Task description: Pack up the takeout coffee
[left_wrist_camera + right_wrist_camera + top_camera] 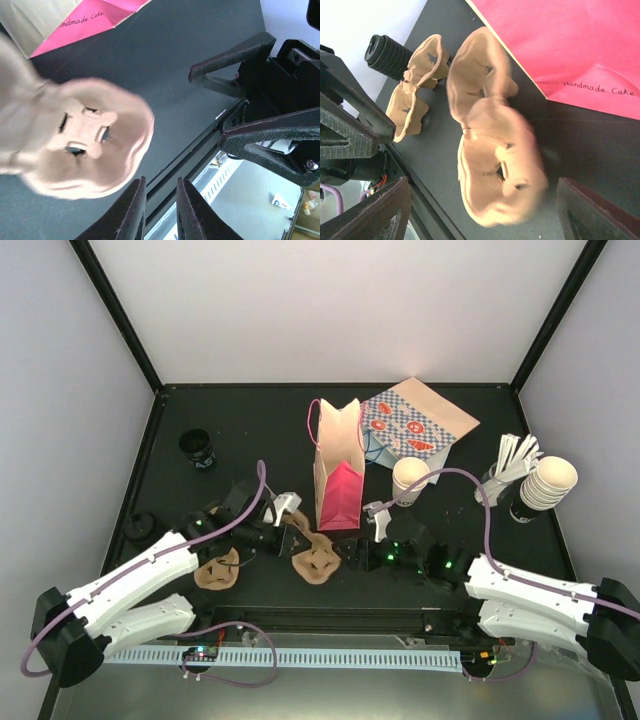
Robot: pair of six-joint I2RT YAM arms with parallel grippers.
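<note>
Moulded pulp cup carrier [490, 150] lies beside glossy pink bag [570, 45].

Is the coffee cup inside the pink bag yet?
No, the coffee cup stands on the table to the right of the pink bag, outside it.

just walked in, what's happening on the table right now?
Two arms are preparing to pack a takeout coffee into the upright pink bag. The cup stands just right of the bag, not yet inside and not gripped. Both grippers are low in front of the bag by the brown pulp cup carriers: the left gripper nearly shut and holding nothing visible, the right gripper open and empty.
</note>
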